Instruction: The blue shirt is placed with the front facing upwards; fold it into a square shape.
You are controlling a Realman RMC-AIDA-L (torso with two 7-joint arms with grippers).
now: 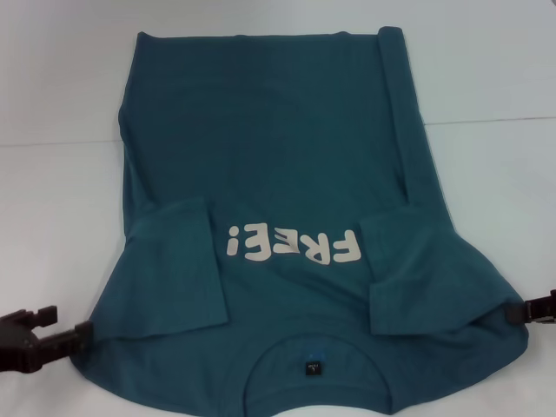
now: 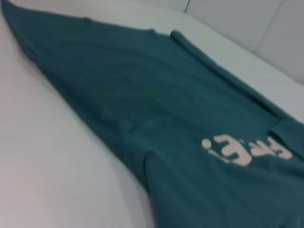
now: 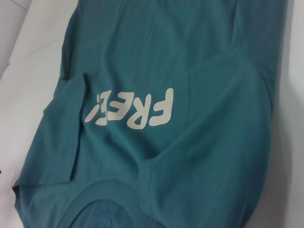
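**Teal shirt lies front-up with both sleeves folded in, a hand at each shoulder**

The blue shirt [image 1: 278, 174] is spread over the white counter [image 1: 486, 69], front upward, with its collar on the robot's near side and its hem at the far side. The off-white "FREE!" lettering [image 1: 291, 245] reads upside down in the head view and sits between the two sleeves. Both short sleeves are folded inward onto the chest: the left sleeve [image 1: 178, 269] lies flat beside the exclamation mark, and the right sleeve [image 1: 417, 274] lies beside the letter F, its cloth more rumpled. Along the shirt's right side the edge is turned over into a long narrow roll [image 1: 400, 113] running from the hem corner down toward the right sleeve. The left side edge lies flat and single. A small black label [image 1: 313, 368] shows inside the collar [image 1: 314, 382], at the near edge of the head view.

The left hand [image 1: 82, 334] sits low at the shirt's left shoulder corner, its dark tip touching the cloth edge; its fingers are apart. The right hand [image 1: 521, 313] is at the right shoulder corner, just at the cloth edge, mostly cut off by the frame, and its finger state cannot be told.

The left wrist view looks across the shirt from its left side; the right wrist view looks over the lettering and collar.
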